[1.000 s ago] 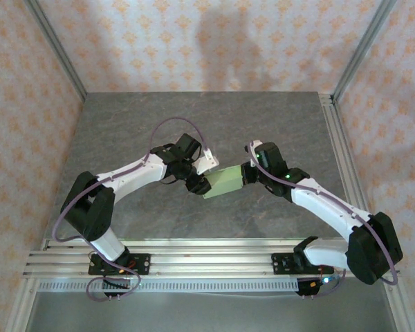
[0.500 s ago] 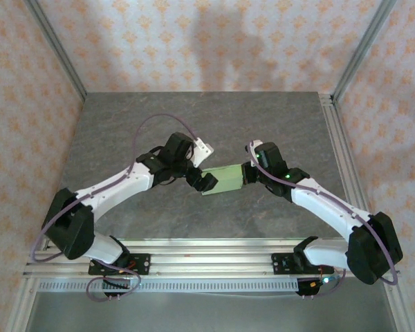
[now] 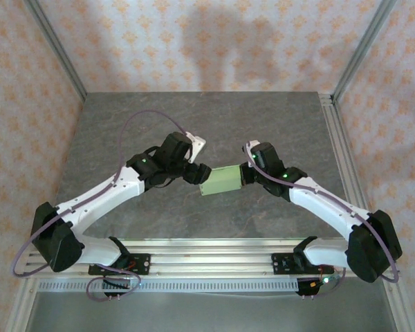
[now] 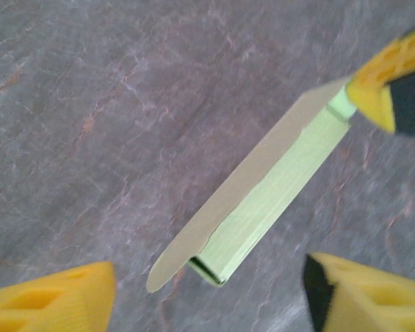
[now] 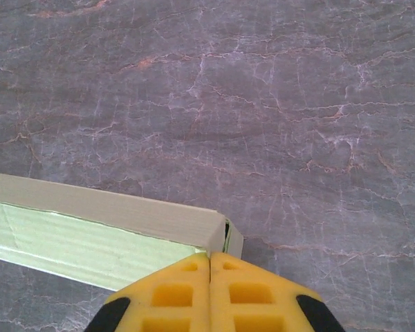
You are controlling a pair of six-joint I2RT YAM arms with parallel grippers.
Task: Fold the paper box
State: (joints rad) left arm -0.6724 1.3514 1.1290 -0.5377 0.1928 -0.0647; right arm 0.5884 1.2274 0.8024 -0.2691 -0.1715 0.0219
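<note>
Pinching the right end of the paper box (image 5: 90, 232), the right gripper (image 5: 209, 266) has its fingers pressed together on it. The box is near the middle of the worktop (image 3: 277, 124). The left gripper (image 4: 211, 297), fingers spread, is just beside its left end.

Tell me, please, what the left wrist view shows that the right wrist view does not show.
Left wrist view: the left claw open, its fingers clear of the paper box, and a loose flap sticking out at the box's near end. Right wrist view: the right claw shut on a corner of the box. Both: the pale green box and the grey stone-patterned table.
</note>
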